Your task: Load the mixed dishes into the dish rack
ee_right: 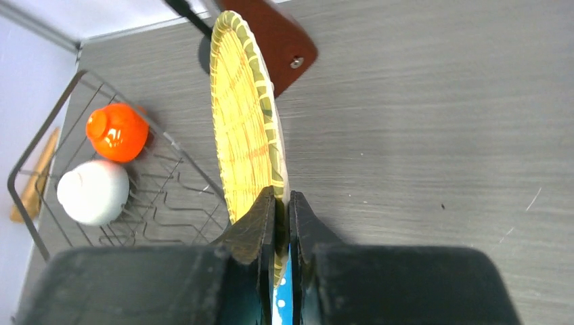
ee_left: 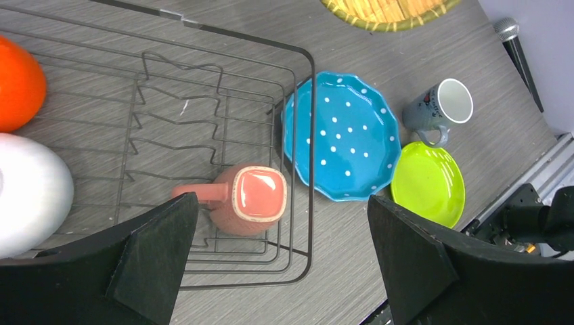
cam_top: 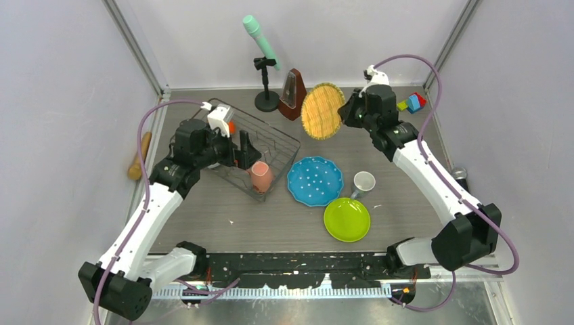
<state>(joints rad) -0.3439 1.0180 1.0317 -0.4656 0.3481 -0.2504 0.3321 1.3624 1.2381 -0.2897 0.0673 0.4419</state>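
Right wrist: right jaws clamped on round yellow woven-look plate (ee_right: 247,135); left jaws wide apart.

Mug (ee_left: 257,200) inside dish rack (ee_left: 176,128); plate (ee_left: 348,139) beside, perhaps touching.

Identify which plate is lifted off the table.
The yellow woven plate, gripped by the right tool; the blue dotted plate and lime-green plate lie flat.

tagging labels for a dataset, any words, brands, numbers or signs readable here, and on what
small grey mug: a small dark and red print on its side, too small and blurred to read.
Nothing else: no other word, brand, number or sign can be read in any of the three views.
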